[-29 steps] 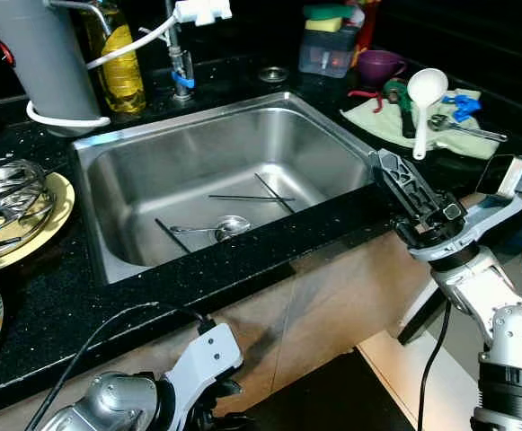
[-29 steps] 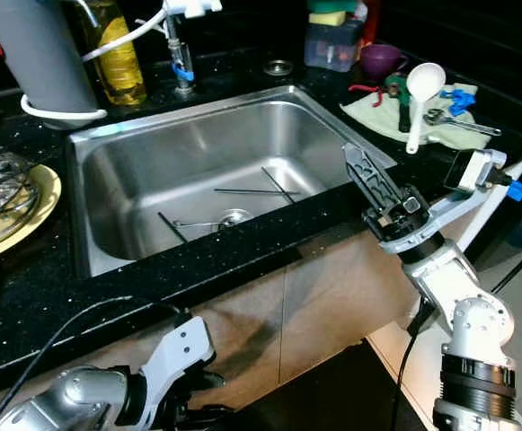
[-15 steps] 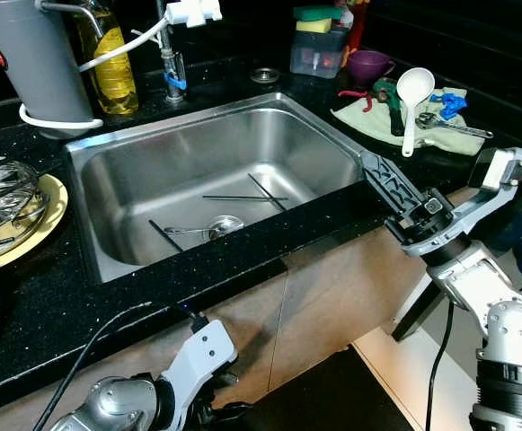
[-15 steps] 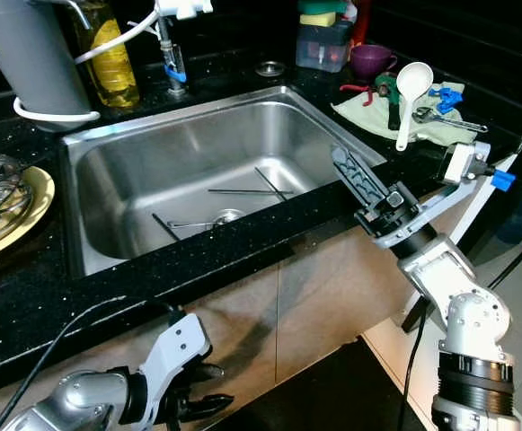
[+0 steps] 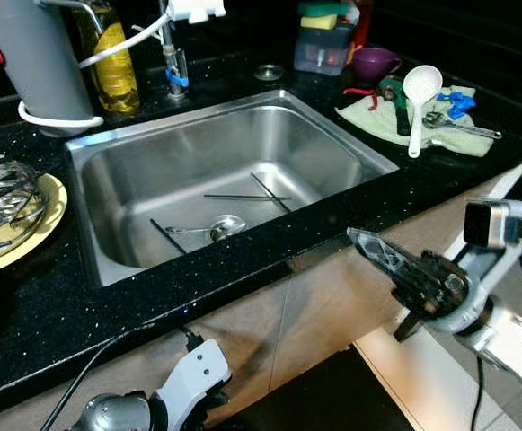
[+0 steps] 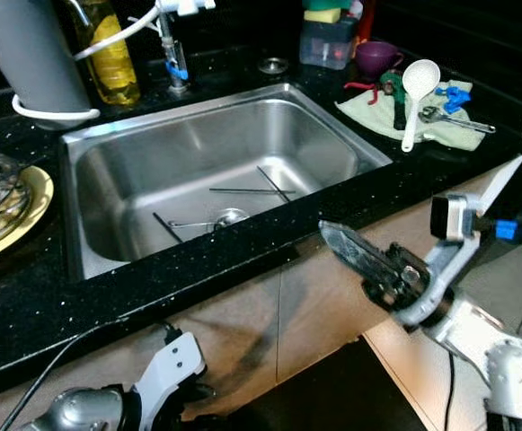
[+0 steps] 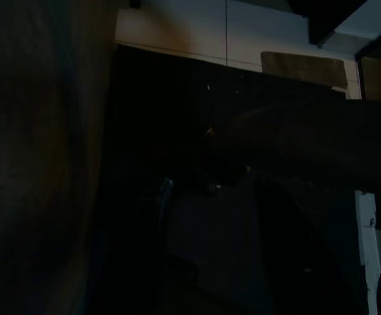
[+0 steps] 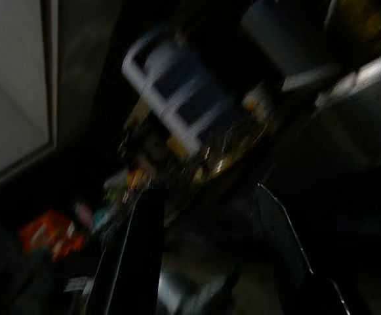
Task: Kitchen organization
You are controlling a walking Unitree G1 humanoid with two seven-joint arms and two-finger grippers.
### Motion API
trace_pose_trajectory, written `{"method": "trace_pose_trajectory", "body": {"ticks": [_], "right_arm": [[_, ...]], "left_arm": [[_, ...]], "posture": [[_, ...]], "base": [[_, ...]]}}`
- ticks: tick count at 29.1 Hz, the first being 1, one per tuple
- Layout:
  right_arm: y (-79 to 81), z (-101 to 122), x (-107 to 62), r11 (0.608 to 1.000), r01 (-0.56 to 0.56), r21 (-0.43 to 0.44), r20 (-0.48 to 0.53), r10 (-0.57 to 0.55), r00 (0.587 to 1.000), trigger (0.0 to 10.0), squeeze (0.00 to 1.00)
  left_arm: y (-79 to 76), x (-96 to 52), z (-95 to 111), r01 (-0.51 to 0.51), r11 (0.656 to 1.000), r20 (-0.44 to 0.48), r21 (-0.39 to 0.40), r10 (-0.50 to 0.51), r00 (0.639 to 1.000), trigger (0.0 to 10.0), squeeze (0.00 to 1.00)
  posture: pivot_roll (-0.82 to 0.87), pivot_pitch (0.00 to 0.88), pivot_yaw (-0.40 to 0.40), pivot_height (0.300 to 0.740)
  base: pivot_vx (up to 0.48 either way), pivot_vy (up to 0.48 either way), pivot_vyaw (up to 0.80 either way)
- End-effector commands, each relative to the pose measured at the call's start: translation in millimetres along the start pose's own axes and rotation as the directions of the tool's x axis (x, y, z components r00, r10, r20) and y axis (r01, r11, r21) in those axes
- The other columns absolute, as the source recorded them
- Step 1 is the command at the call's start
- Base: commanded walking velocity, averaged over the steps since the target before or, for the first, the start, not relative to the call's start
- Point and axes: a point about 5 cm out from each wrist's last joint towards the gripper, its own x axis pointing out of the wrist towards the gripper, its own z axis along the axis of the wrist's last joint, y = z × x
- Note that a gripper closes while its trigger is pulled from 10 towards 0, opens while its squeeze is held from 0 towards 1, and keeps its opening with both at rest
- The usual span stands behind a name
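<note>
Right pincer [image 5: 368,247] now lower, below the countertop [image 5: 269,260] edge; finger gap indiscernible, wrist view blurred.

You've got a brushed steel sink [image 5: 332,148] set in glossy speckled black stone counter [image 5: 54,305], with a matt pale-green cloth [image 5: 377,117] beside the sink.

Right tool [image 5: 373,250] drops from the desk [image 5: 332,220] edge at the sink's [image 5: 234,171] right front corner; it now hangs below the rim, in front of the cabinet face, fingers pointing toward the robot's left. Left arm sinks lower at the frame's bottom edge.
</note>
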Motion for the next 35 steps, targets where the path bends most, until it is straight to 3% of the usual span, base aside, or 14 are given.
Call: {"method": "trace_pose_trajectory", "body": {"ticks": [1,8,14,16,17,18,20,24,26,27,28,31,33,35], "right_arm": [[2.7,-8,-2.9,1.000,-0.007,0.023,-0.065,0.009,0.998,10.0,0.00],[-8.6,-33,-22.9,0.992,0.126,0.025,-0.271,-0.115,0.956,10.0,0.00],[-16.2,-66,-42.2,0.975,0.215,0.051,-0.469,-0.167,0.867,10.0,0.00],[-22.6,-85,-54.9,0.960,0.280,0.006,-0.599,-0.221,0.770,10.0,0.00],[-22.6,-85,-54.9,0.960,0.280,0.006,-0.599,-0.221,0.770,10.0,0.00],[-39.5,-110,-75.3,0.914,0.386,-0.128,-0.725,-0.351,0.593,10.0,0.00],[-51.7,-126,-90.3,0.867,0.444,-0.227,-0.776,-0.437,0.456,10.0,0.00],[-73.9,-156,-103.4,0.750,0.585,-0.308,-0.752,-0.569,0.334,10.0,0.00],[-82.2,-172,-110.4,0.688,0.604,-0.402,-0.743,-0.630,0.224,10.0,0.00],[-82.2,-172,-110.4,0.688,0.604,-0.402,-0.743,-0.630,0.224,10.0,0.00],[-87.1,-181,-115.4,0.647,0.599,-0.472,-0.729,-0.668,0.148,10.0,0.00],[-93.7,-189,-115.4,0.596,0.599,-0.535,-0.684,-0.721,0.106,10.0,0.00],[-100.2,-201,-108.2,0.525,0.634,-0.568,-0.604,-0.789,0.112,10.0,0.00],[-102.8,-205,-105.8,0.503,0.641,-0.580,-0.575,-0.810,0.115,10.0,0.00]], "left_arm": [[1.7,-4.2,-15,-0.009,1.000,-0.060,-0.028,0.007,0.998,10.0,0.00],[2.8,-4.5,-18,-0.004,1.000,-0.079,-0.022,0.002,0.997,10.0,0.00],[2.7,-5.1,-24,0.001,1.000,-0.121,-0.004,-0.001,0.993,10.0,0.00],[3.4,-5.9,-30,-0.006,1.000,-0.159,0.009,0.008,0.987,10.0,0.00],[3.4,-5.9,-30,-0.006,1.000,-0.159,0.009,0.008,0.987,10.0,0.00],[9.0,-4.0,-39,-0.068,0.997,-0.208,0.026,0.072,0.975,10.0,0.00],[16.7,-1.4,-44,-0.149,0.987,-0.233,0.055,0.157,0.960,10.0,0.00],[24.0,6.7,-54,-0.273,0.962,-0.253,-0.013,0.261,0.932,10.0,0.00],[25.7,10.7,-68,-0.340,0.940,-0.313,-0.037,0.312,0.897,10.0,0.00],[25.7,10.7,-68,-0.340,0.940,-0.313,-0.037,0.312,0.897,10.0,0.00],[26.5,12.7,-77,-0.376,0.925,-0.347,-0.048,0.338,0.875,10.0,0.00],[23.8,16.4,-89,-0.400,0.912,-0.379,-0.086,0.342,0.860,10.0,0.00],[19.3,22.6,-105,-0.436,0.889,-0.408,-0.141,0.349,0.844,10.0,0.00],[18.1,24.8,-110,-0.451,0.878,-0.417,-0.160,0.354,0.837,10.0,0.00]], "posture": [[-0.05,0.192,-0.010,0.740],[-0.05,0.192,-0.007,0.740],[-0.05,0.189,-0.007,0.740],[-0.05,0.185,-0.005,0.740],[-0.05,0.185,-0.005,0.740],[-0.05,0.184,-0.002,0.740],[-0.05,0.184,-0.002,0.740],[-0.05,0.174,0.000,0.740],[-0.05,0.172,-0.001,0.740],[-0.05,0.172,-0.001,0.740],[-0.04,0.170,-0.002,0.740],[-0.04,0.165,-0.004,0.740],[-0.04,0.156,-0.011,0.740],[-0.04,0.155,-0.010,0.740]], "base": [[0.000,0.000,0.00],[0.000,0.000,0.00],[0.000,0.000,0.00],[0.000,0.000,0.00],[0.000,0.000,0.00],[0.000,0.000,0.00],[0.000,0.000,0.00],[0.000,0.000,0.00],[0.000,0.000,0.00],[0.000,0.000,0.00],[0.000,0.000,0.00],[0.000,0.000,0.00],[0.000,0.000,0.00],[0.000,0.000,0.00]]}}
